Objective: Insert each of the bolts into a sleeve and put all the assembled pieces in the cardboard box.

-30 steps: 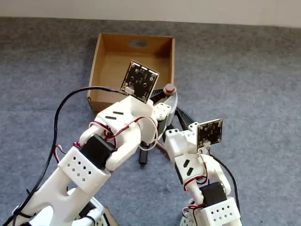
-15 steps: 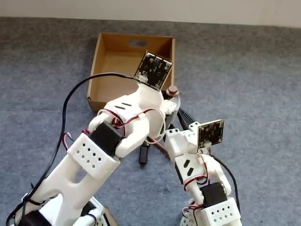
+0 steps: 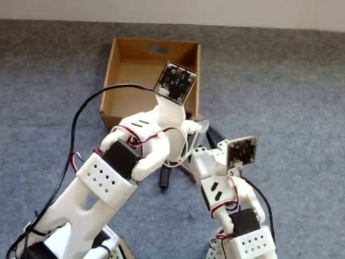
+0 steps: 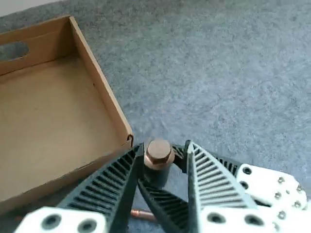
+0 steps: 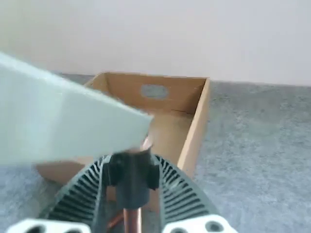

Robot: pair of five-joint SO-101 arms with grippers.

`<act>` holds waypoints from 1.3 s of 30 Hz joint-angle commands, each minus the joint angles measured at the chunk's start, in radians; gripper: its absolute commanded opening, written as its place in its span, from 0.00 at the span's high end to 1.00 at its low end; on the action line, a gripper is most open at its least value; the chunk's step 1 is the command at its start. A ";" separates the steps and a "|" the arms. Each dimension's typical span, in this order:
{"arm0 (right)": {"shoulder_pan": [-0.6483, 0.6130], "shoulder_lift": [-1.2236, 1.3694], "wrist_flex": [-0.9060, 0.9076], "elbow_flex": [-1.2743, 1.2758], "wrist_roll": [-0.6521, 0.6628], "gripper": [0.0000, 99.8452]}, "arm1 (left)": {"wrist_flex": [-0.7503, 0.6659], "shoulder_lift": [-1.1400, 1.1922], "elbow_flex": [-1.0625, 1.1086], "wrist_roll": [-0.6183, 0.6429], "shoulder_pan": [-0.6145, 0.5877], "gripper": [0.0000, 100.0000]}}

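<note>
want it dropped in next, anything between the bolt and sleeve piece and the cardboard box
Yes: the left gripper straddles the bolt at its head, with its wrist over the cardboard box at the near corner. Beyond that, nothing separates the box from the sleeve in the right gripper.

You have a plain brown cardboard box (image 3: pixel 139 75) on flecked blue-grey carpet (image 3: pixel 280 81). Beside the box: copper-coloured bolt (image 4: pixel 158 151), black sleeve (image 5: pixel 130 179), dark grey ribbed fingers (image 4: pixel 109 182) on the left gripper (image 4: pixel 164 148). Arms (image 3: pixel 81 213) white, wiring (image 3: pixel 135 141) red and black.
</note>
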 commanded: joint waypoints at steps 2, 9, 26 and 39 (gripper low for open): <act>-0.001 -0.010 -0.018 -0.015 0.005 0.99 | 0.002 -0.008 -0.013 0.021 -0.002 0.84; -0.001 -0.010 -0.018 -0.015 0.005 0.99 | 0.040 -0.120 -0.025 0.017 -0.005 0.84; -0.005 -0.002 -0.018 0.007 0.005 0.99 | -0.290 -0.275 0.656 -0.400 -0.598 0.97; -0.041 0.001 0.056 -0.248 0.012 0.99 | -0.628 -0.275 0.954 -0.397 -0.605 0.97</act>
